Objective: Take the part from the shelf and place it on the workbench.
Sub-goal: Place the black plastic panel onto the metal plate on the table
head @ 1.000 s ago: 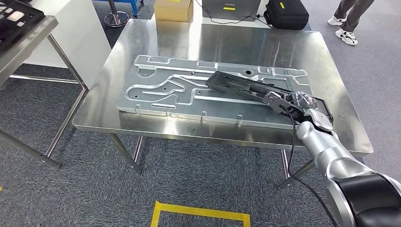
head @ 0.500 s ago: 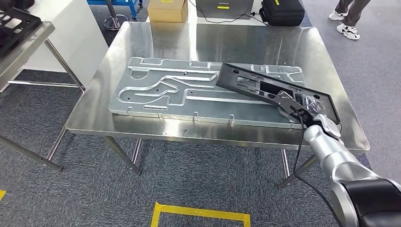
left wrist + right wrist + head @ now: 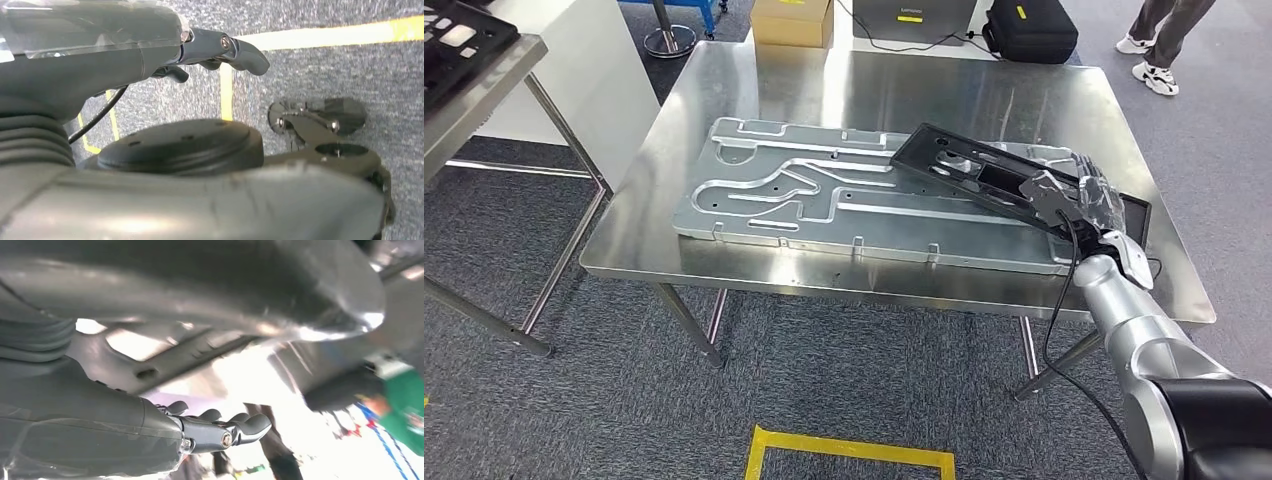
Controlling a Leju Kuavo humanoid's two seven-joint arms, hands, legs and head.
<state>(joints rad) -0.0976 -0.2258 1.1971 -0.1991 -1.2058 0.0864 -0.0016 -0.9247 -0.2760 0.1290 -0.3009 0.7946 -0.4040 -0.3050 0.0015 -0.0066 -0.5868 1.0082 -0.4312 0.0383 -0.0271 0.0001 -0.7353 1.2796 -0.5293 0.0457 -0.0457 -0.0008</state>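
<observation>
The part [image 3: 984, 175] is a long flat black frame with cut-outs. My right hand [image 3: 1079, 200] grips its near right end and holds it tilted over the right half of the ribbed aluminium plate [image 3: 774, 190] on the steel workbench [image 3: 904, 80]. I cannot tell whether its far end touches the plate. In the right wrist view the part [image 3: 200, 285] is a blurred grey surface close above my right hand [image 3: 165, 435]. My left hand [image 3: 150, 55] hangs over the grey carpet with nothing in it, its fingers [image 3: 245, 52] loosely apart.
A second metal table with a black tray [image 3: 464, 40] stands at the left. Behind the workbench are a cardboard box [image 3: 791, 22] and a black case [image 3: 1029, 28]. A person's legs [image 3: 1164, 40] are at the far right. Yellow tape [image 3: 849, 450] marks the floor.
My right hand has carried the black part to the right and farther across the plate. The head view swayed slightly in between.
</observation>
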